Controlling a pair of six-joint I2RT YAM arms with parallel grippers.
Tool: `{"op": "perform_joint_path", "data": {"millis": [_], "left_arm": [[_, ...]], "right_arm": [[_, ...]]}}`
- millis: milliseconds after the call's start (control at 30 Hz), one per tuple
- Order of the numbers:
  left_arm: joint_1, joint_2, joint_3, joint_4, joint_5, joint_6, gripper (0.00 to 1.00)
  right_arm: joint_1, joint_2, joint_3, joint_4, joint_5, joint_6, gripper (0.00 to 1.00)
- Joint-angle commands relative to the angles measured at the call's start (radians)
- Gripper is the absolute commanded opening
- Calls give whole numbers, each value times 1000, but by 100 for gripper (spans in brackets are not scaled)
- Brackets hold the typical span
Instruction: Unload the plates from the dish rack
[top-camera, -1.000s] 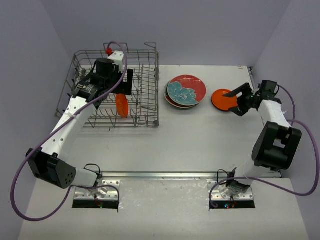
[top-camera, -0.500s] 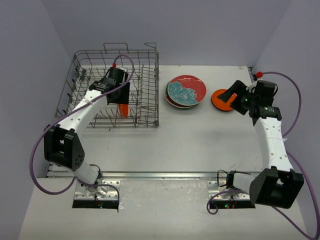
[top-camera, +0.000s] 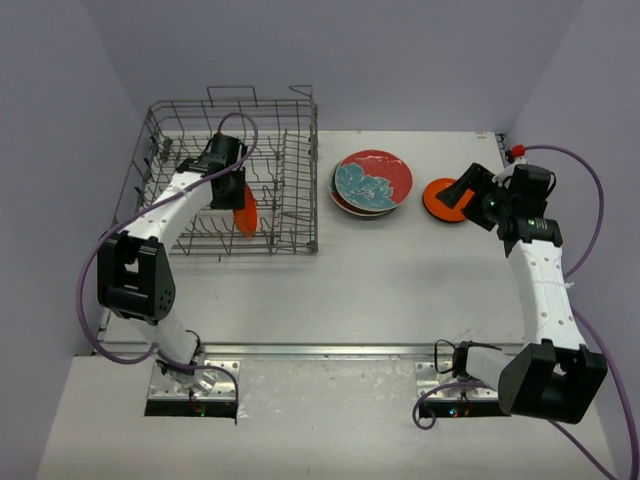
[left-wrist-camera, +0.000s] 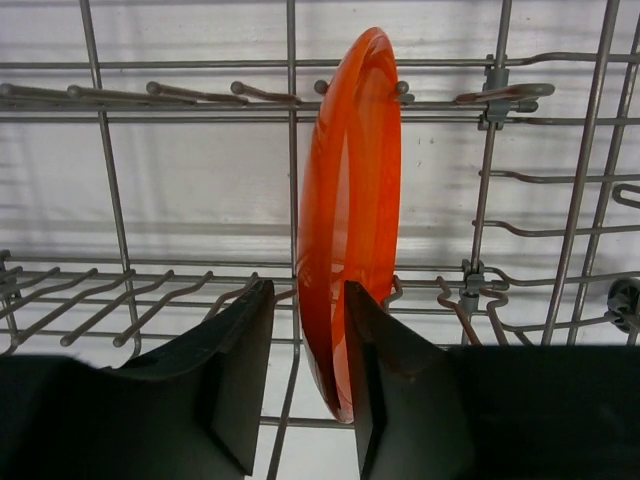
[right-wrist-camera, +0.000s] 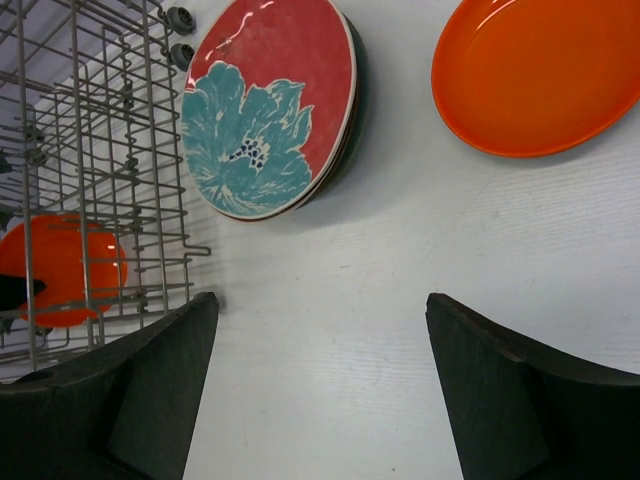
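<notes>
An orange plate (left-wrist-camera: 350, 180) stands on edge among the tines of the grey wire dish rack (top-camera: 170, 112), also seen from above (top-camera: 245, 213). My left gripper (left-wrist-camera: 305, 290) reaches into the rack and straddles this plate's lower rim. Its right finger (left-wrist-camera: 385, 360) touches the plate, while a gap shows between the plate and the left finger (left-wrist-camera: 235, 370). On the table lie a red plate with a teal flower (top-camera: 372, 181), stacked on a darker plate, and a second orange plate (top-camera: 440, 198). My right gripper (top-camera: 462, 190) hovers open over that orange plate, holding nothing.
The dish rack's right wall (top-camera: 312, 180) stands close to the stacked plates. In the right wrist view the flowered plate (right-wrist-camera: 265, 110), the flat orange plate (right-wrist-camera: 540, 70) and the rack (right-wrist-camera: 100, 120) lie ahead of the right gripper (right-wrist-camera: 320, 300). Grey walls enclose the table.
My left gripper's jaws have narrowed round the standing orange plate, and its arm has shifted within the rack. The right arm swung round early on, then stayed over the flat orange plate.
</notes>
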Motion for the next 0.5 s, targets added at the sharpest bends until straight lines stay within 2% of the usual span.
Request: {"op": "perform_joint_path", "data": {"millis": [0,133,300,467], "left_arm": [[-4,8,75,15,26,-4,19],[-4,-20,112,10,24,7,3],[-7,-88,186,19,19,31,0],[-22,-166,351,23,-69,77,0]], "right_arm": [[8,-3,7,47,9,-20,85],[10,-17,6,56,7,-32,85],[15,-28,15,74,-4,-47,84],[30,-32,35,95,-16,-76,84]]}}
